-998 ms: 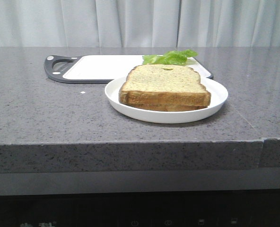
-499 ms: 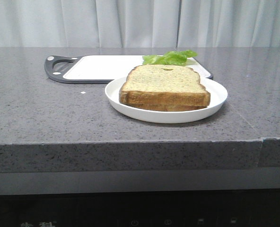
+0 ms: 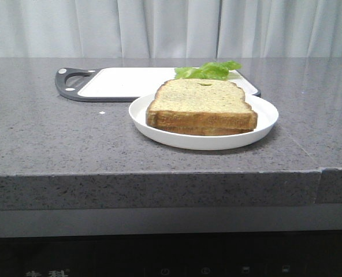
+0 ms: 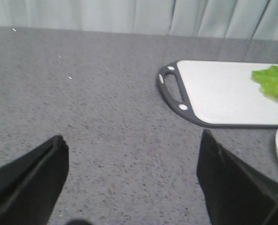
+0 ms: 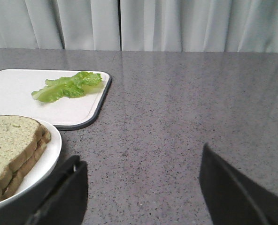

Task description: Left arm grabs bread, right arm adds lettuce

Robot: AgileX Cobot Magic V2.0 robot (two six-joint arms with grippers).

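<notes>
Two stacked slices of tan, green-speckled bread (image 3: 201, 105) lie on a white plate (image 3: 266, 121) near the counter's front; the top slice is the thicker one. They also show in the right wrist view (image 5: 12, 150). The lettuce (image 3: 208, 70) lies on the white cutting board (image 3: 125, 82) behind the plate, and also shows in the left wrist view (image 4: 272, 81) and the right wrist view (image 5: 68, 86). My left gripper (image 4: 132, 161) is open and empty over bare counter, left of the board. My right gripper (image 5: 141, 185) is open and empty over bare counter, right of the plate. Neither arm shows in the front view.
The cutting board has a dark rim and a handle (image 4: 173, 89) at its left end. The grey speckled counter (image 3: 44, 138) has a front edge (image 3: 159, 173) close to the plate. A pale curtain (image 3: 171, 26) hangs behind.
</notes>
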